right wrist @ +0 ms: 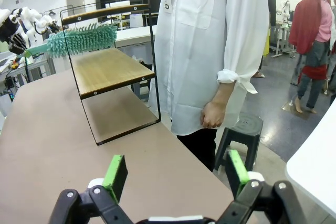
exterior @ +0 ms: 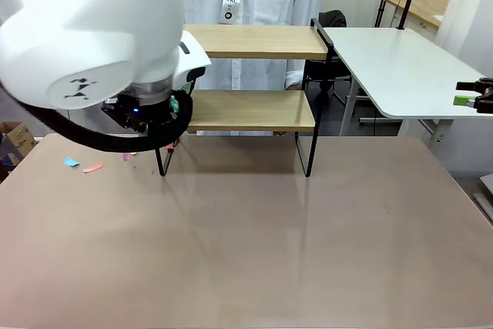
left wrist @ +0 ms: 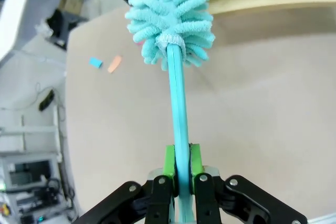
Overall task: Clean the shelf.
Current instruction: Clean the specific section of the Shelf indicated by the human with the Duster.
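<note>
The shelf (exterior: 250, 110) stands at the table's far middle, two light wooden boards in a thin black frame. My left gripper (left wrist: 178, 162) is shut on the thin handle of a teal fluffy duster (left wrist: 170, 14). The duster's head is at the shelf's left end, just above the lower board (right wrist: 110, 69), and the duster (right wrist: 84, 39) shows there under the top board. In the front view my big white left arm (exterior: 92, 28) hides that end of the shelf. My right gripper (right wrist: 176, 174) is open with nothing in it, and hangs far right (exterior: 471, 99), away from the shelf.
A person in a white shirt (right wrist: 210, 51) stands behind the shelf, hands down. Small blue (exterior: 71, 162) and orange (exterior: 92, 167) paper scraps lie on the brown table left of the shelf. A white side table (exterior: 400, 67) stands at the back right and a black stool (right wrist: 241, 129) is beside the person.
</note>
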`<state>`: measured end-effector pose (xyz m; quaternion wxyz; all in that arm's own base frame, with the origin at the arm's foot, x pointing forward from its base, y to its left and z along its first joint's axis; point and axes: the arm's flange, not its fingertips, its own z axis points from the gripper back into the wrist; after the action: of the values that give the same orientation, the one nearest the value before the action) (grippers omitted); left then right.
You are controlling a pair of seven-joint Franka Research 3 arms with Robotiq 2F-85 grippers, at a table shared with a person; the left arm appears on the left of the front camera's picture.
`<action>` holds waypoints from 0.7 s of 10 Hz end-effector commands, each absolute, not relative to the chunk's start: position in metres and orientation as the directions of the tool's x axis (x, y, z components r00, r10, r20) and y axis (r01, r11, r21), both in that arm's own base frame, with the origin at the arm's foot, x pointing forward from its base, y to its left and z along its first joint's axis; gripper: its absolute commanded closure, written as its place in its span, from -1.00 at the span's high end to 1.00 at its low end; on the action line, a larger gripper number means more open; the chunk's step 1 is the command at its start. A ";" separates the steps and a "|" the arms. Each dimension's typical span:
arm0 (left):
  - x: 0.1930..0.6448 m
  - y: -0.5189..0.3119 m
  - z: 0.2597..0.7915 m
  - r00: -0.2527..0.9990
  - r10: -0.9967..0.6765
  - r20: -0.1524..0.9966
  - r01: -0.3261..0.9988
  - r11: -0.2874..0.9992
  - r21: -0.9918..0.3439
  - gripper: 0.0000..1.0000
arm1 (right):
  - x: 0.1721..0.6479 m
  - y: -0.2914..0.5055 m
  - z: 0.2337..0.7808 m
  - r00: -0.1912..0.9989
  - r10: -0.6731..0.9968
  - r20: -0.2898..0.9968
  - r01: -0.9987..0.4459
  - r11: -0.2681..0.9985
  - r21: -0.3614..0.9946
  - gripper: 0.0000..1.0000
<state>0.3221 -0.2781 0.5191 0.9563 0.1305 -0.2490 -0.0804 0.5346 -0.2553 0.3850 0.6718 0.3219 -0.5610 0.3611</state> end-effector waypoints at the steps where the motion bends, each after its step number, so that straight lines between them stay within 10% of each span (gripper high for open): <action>1: 0.308 -0.245 0.520 0.835 -0.314 0.452 0.212 0.942 0.262 -0.74 | 0.536 -0.254 0.387 0.107 0.129 0.986 -0.846 0.534 0.022 1.00; 7: 0.305 -0.203 0.526 0.618 -0.616 0.488 0.710 0.705 -0.009 -0.74 | 0.536 -0.254 0.387 0.107 0.129 0.986 -0.846 0.534 0.022 1.00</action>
<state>0.3077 -0.2269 0.5219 0.9065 -0.0742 -0.2486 -0.3332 0.5347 -0.2552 0.3851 0.6717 0.3220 -0.5610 0.3612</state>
